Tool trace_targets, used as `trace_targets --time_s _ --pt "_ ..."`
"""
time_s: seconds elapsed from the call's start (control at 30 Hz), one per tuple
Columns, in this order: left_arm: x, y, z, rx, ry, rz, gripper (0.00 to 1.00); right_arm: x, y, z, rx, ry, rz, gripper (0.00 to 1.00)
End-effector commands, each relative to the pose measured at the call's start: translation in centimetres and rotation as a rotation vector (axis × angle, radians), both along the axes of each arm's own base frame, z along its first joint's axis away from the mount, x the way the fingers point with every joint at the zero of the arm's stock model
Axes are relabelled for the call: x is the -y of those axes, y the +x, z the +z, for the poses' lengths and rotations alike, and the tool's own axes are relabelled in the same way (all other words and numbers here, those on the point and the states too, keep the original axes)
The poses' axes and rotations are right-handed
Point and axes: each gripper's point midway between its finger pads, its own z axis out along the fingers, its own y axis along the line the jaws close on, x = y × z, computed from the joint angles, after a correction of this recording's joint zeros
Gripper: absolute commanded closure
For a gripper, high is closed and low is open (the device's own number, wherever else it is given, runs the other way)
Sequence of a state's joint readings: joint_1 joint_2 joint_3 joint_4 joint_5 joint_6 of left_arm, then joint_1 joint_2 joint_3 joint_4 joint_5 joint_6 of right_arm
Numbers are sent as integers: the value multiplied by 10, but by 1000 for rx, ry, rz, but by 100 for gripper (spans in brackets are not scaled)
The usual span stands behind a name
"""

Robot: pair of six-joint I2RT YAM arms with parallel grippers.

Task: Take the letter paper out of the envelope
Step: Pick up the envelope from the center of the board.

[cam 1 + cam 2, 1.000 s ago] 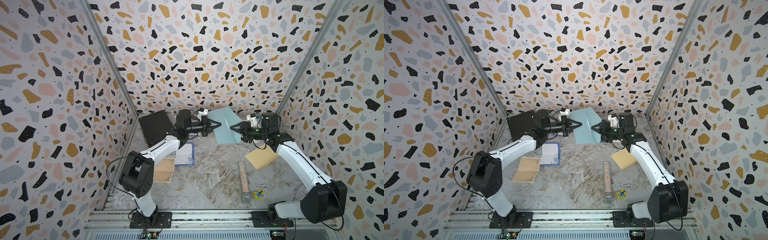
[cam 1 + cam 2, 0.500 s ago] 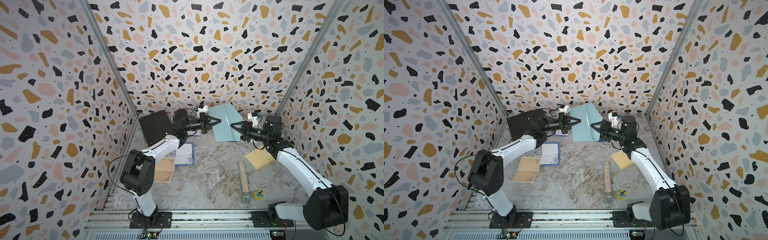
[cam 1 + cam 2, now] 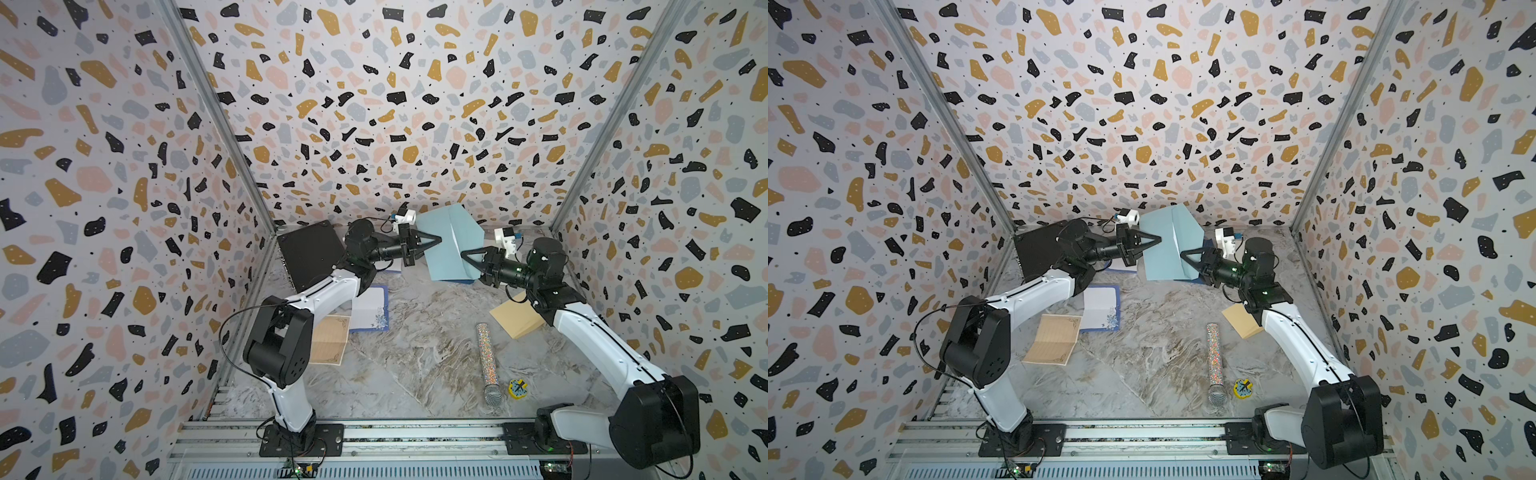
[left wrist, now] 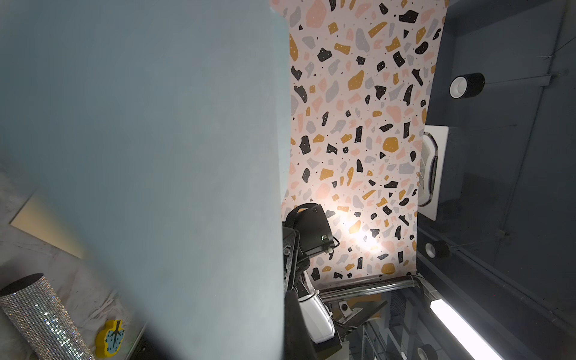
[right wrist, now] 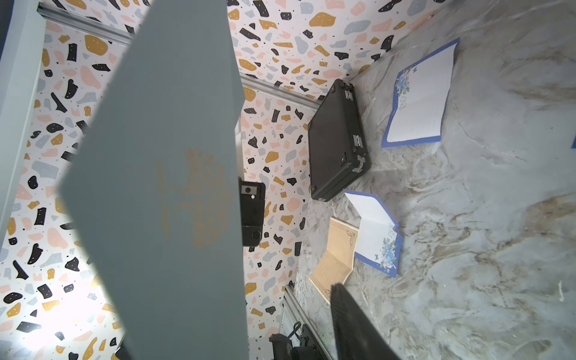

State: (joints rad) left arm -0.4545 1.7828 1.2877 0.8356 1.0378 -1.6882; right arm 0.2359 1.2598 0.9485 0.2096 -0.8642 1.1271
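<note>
Speckled terrazzo walls are closing round the marbled tabletop (image 3: 415, 374), where a blue-bordered sheet (image 3: 370, 307) and a tan sheet (image 3: 328, 345) are lying flat on my left side. Above the far end I am holding the pale blue envelope (image 3: 446, 245) upright in the air, my left pincer (image 3: 438, 240) clamped tight on its left edge. My right pincer (image 3: 463, 253) is meeting the opposite edge, but it is half open and not gripping. No letter paper is showing from the envelope, so I am judging it inside, with the whole pull-out left to do.
</note>
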Motion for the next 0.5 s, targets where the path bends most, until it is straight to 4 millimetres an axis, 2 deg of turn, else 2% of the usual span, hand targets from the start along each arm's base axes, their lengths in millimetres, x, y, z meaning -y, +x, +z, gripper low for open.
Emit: trace_targets --time_s 0.0,0.13,0.47 --pt "-2 1 28 92 -56 8 100 -4 -15 9 31 17 43 49" --pt "-1 3 28 93 -55 8 100 -4 -17 11 33 27 48 51" --pt "1 5 20 87 -39 1 100 -10 -17 38 47 150 87 59"
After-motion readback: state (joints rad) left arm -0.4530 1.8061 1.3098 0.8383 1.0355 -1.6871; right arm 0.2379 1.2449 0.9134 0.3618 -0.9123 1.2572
